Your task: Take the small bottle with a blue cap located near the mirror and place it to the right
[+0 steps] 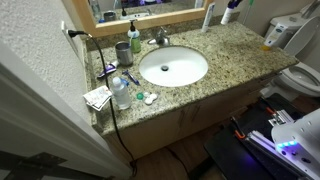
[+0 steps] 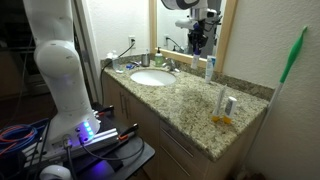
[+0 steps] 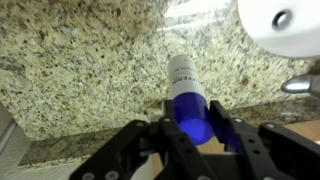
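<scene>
The small bottle with a blue cap (image 3: pixel 182 75) is held in my gripper well above the granite counter close to the wall, right of the sink. It also shows in both exterior views (image 1: pixel 208 18) (image 2: pixel 209 70). My gripper (image 3: pixel 197 125) reaches down from above, one finger on each side of the blue cap, pressed against it. It shows just above the bottle in an exterior view (image 2: pixel 199 45) and at the top edge of the other (image 1: pixel 228 10). The mirror (image 1: pixel 150 17) with its light wooden frame (image 2: pixel 228 40) runs along the wall behind. The bottle's base is off the counter.
The white sink (image 1: pixel 172 66) and faucet (image 1: pixel 158 38) are left of the bottle. A cup (image 1: pixel 122 52), a clear plastic bottle (image 1: pixel 120 92) and papers (image 1: pixel 97 97) crowd the far left. Two white tubes with orange caps stand at the counter's right end.
</scene>
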You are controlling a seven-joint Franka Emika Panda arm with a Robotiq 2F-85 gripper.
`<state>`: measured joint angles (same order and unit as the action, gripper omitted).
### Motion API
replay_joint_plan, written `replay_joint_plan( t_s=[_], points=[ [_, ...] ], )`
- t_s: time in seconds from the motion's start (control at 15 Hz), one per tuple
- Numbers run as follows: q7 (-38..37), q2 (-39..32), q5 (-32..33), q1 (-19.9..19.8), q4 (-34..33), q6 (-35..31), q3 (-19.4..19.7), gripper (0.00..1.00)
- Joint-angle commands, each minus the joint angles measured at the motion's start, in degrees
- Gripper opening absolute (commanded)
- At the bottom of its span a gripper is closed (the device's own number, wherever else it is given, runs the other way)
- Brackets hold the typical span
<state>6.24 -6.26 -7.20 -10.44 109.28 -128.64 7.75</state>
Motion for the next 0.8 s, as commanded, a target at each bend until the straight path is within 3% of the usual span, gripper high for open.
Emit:
replay_joint_plan(
  t_s=[0.0, 0.13, 0.4, 0.73],
  points=[
    [7.06, 13.04, 2.03, -0.6, 11.04, 8.09, 1.37, 0.14],
    [6.32, 18.49, 5.66, -1.14, 16.09, 10.91, 3.04, 0.14],
    [-3.22, 21.92, 16.59, -5.36, 24.03, 8.96, 6.51, 0.14],
    [-14.43, 16.79, 16.23, -8.91, 28.24, -0.08, 10.27, 0.14]
  ],
)
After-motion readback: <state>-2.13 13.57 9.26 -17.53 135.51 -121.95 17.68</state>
